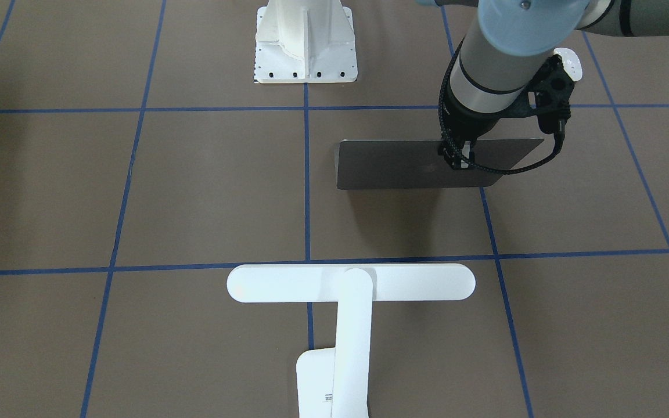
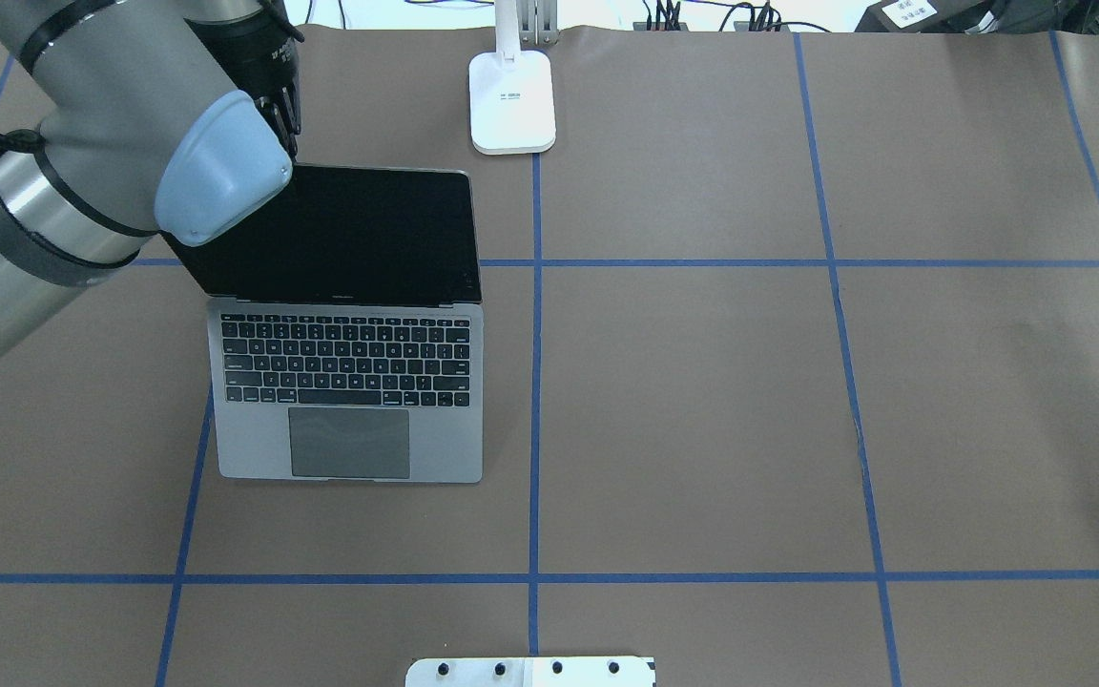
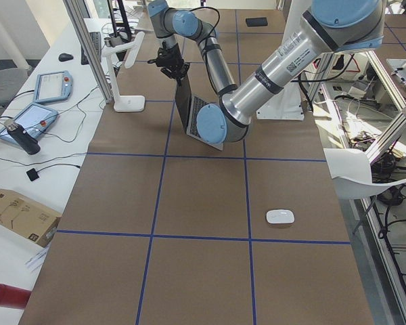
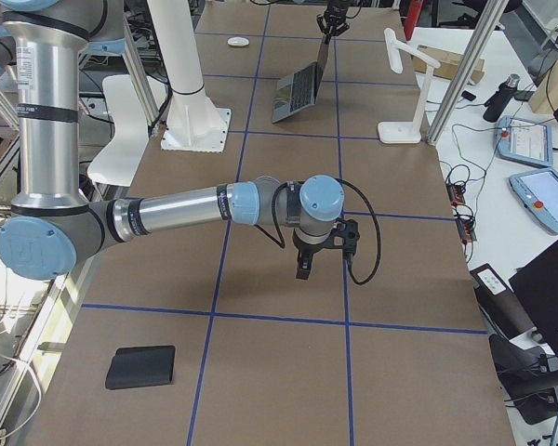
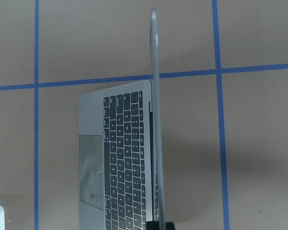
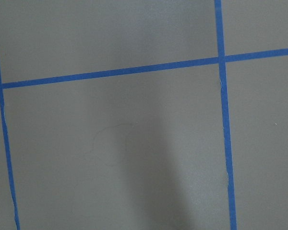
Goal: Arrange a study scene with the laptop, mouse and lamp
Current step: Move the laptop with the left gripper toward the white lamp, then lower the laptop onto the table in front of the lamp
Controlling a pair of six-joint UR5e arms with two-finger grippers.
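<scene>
Though they are half hidden overhead, left fingers (image 1: 454,157) show from the front clamped on the laptop (image 1: 392,165)

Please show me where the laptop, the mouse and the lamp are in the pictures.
laptop (image 2: 349,442), overhead exterior view, on its trackpad.
mouse (image 3: 280,217), exterior left view, on its top shell.
lamp (image 1: 427,283), exterior front-facing view, on its bar head.

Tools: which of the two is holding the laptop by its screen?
The left tool, closed on the top edge of the laptop's raised screen; the right tool hangs above the table, far from it.
</scene>
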